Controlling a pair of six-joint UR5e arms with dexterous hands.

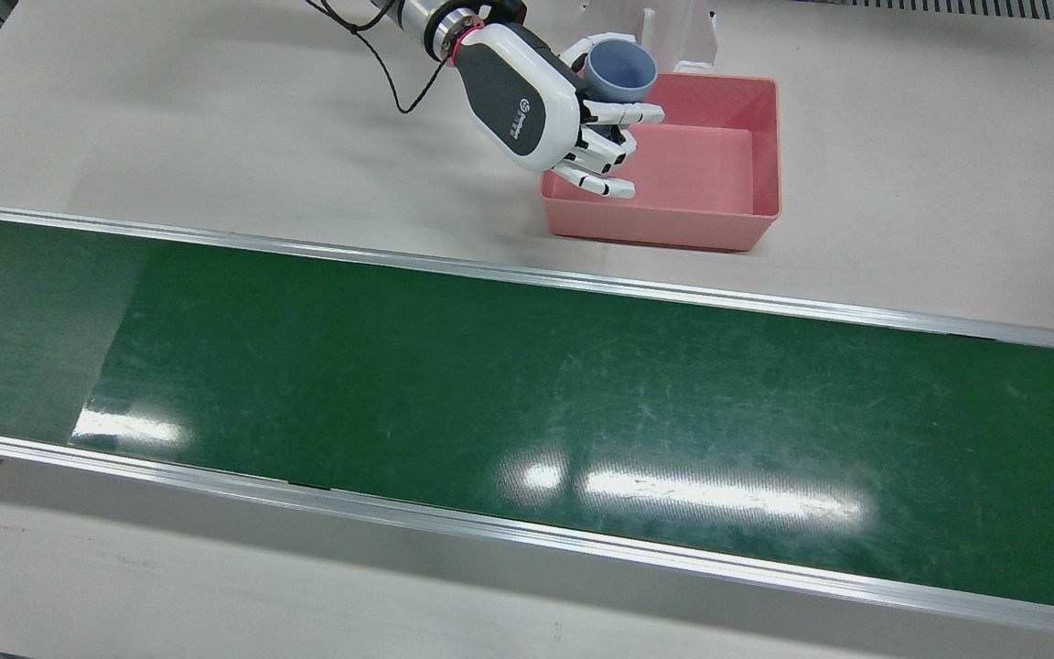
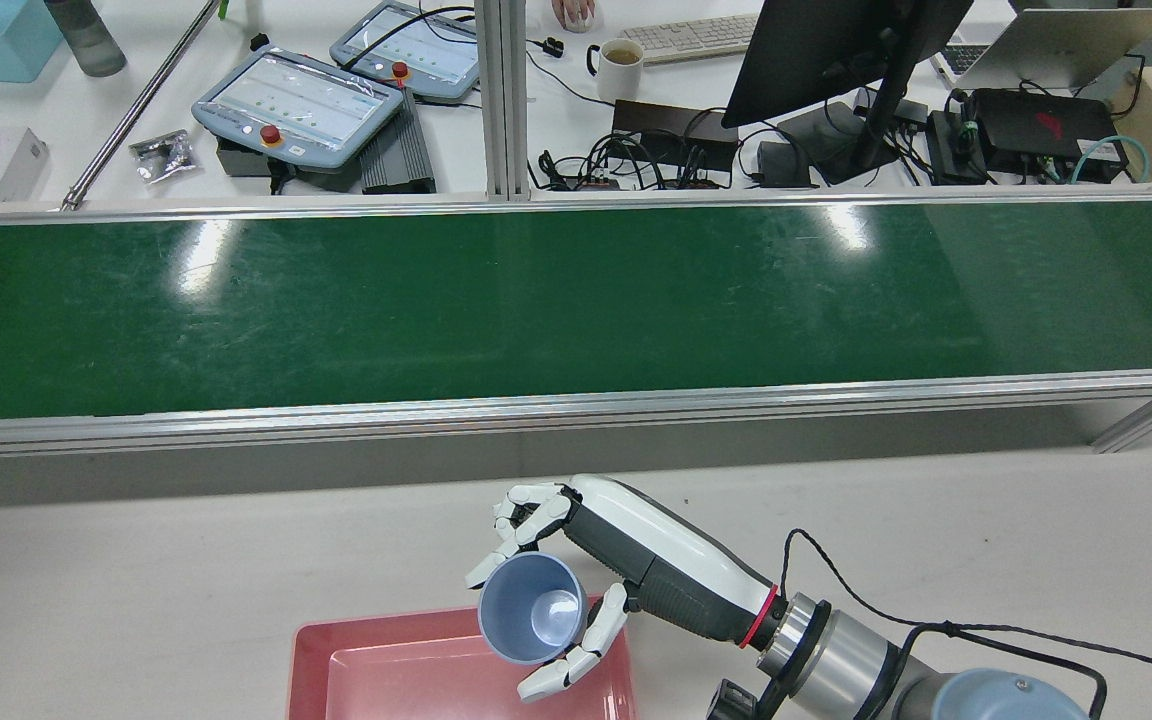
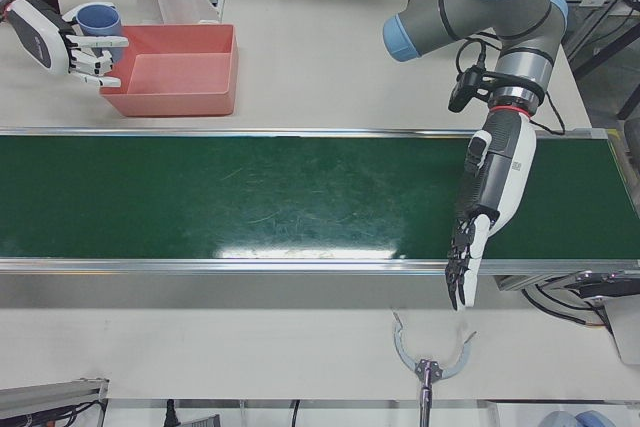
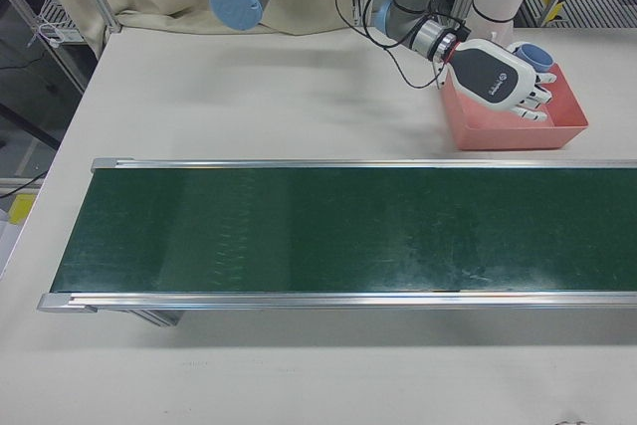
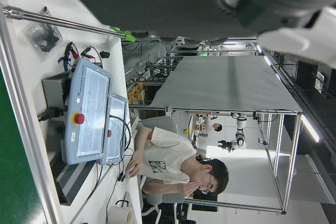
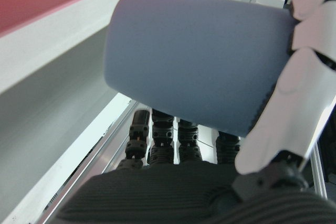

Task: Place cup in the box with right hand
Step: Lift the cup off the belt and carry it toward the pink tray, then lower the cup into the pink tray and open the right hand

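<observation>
A blue-grey cup (image 1: pixel 620 71) is held in my right hand (image 1: pixel 527 96), fingers wrapped around its side, mouth tilted upward. It hangs over the corner of the pink box (image 1: pixel 765 146) nearest the right arm. The rear view shows the cup (image 2: pixel 531 620) above the box (image 2: pixel 386 680) edge, with the right hand (image 2: pixel 626 555) behind it. In the right hand view the cup (image 6: pixel 194 66) fills the frame. My left hand (image 3: pixel 490 197) hangs over the conveyor's operator-side edge, fingers straight and pointing nearly level, holding nothing.
A long green conveyor belt (image 1: pixel 527 394) with metal rails runs between the box and the operators' side. A white bracket (image 1: pixel 673 32) stands just behind the box. Teach pendants (image 2: pixel 296 100), a mug (image 2: pixel 621 55) and cables lie beyond the belt. A person (image 5: pixel 173 161) sits there.
</observation>
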